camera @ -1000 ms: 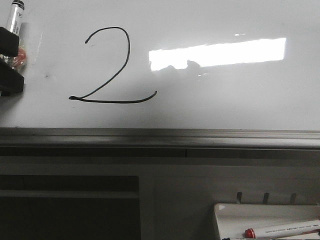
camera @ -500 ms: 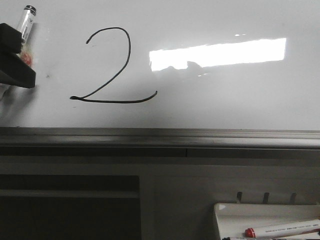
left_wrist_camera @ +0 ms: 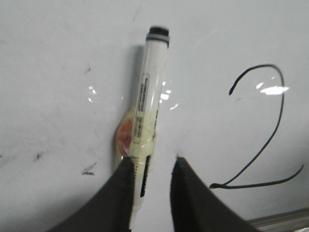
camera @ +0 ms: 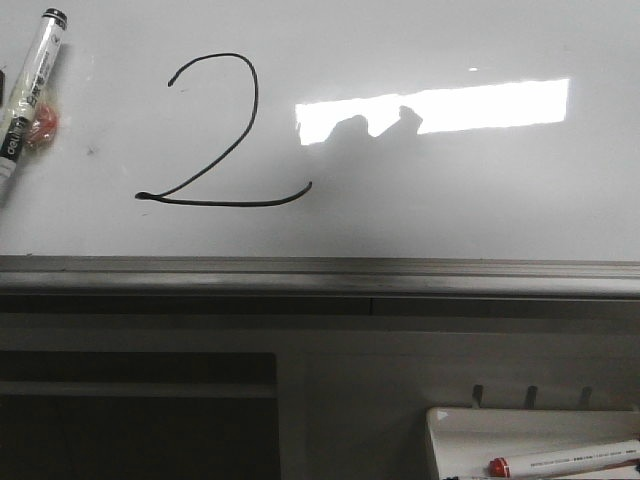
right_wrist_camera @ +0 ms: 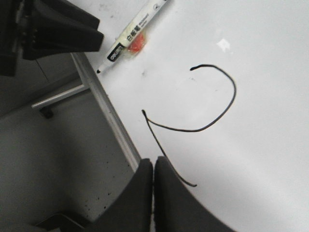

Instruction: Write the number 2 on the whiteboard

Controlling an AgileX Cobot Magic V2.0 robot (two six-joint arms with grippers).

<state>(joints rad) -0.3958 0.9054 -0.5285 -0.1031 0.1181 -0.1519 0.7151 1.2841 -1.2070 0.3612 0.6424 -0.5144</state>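
The number 2 (camera: 230, 204) is drawn in thin black line on the whiteboard (camera: 450, 200). It also shows in the left wrist view (left_wrist_camera: 277, 130) and the right wrist view (right_wrist_camera: 193, 130). A white marker with a black cap (camera: 30, 85) rests on the board left of the digit, with an orange blob taped to it. My left gripper (left_wrist_camera: 153, 162) is open. The marker (left_wrist_camera: 152, 96) lies along one finger, with a gap to the other. My right gripper (right_wrist_camera: 154, 160) is shut and empty over the board's frame by the digit's base.
The board's grey frame edge (camera: 320, 268) runs across below the digit. A small white tray (camera: 450, 430) at the lower right holds a red-capped marker (camera: 565, 460). The left gripper's dark fingers (right_wrist_camera: 72, 34) show by the marker (right_wrist_camera: 137, 21).
My left gripper has let go of the marker and left the front view at the left. The marker stays on the board, now fully visible and tilted.
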